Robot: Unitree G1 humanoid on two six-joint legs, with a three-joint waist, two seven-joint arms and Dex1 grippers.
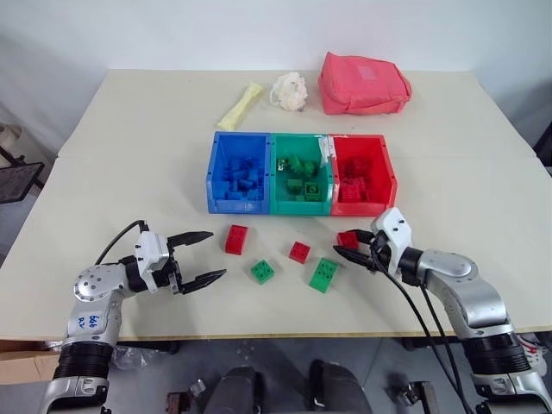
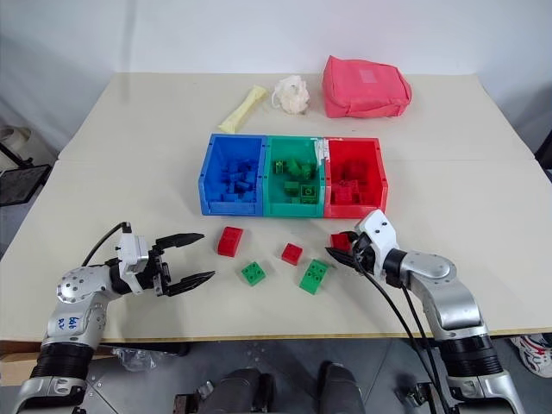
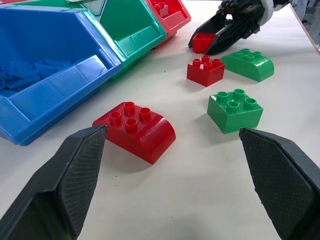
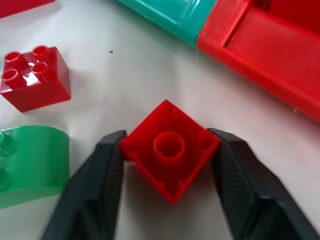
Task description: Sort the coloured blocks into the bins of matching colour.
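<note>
A: We count the bins (image 1: 300,210) part-filled — four blocks left on the table (image 1: 129,172).

B: Our right gripper (image 4: 167,150) pinches a red block (image 4: 169,150) between six and seven o'clock of the red bin, hollow underside facing the wrist, no long axis. Left gripper (image 1: 200,256) gapes wide, empty.

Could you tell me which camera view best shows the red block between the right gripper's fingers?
The right wrist view: the red block sits between both fingers, hollow underside facing the camera. The left wrist view shows it small, partly hidden by the right gripper. The head views show much of the block.
</note>
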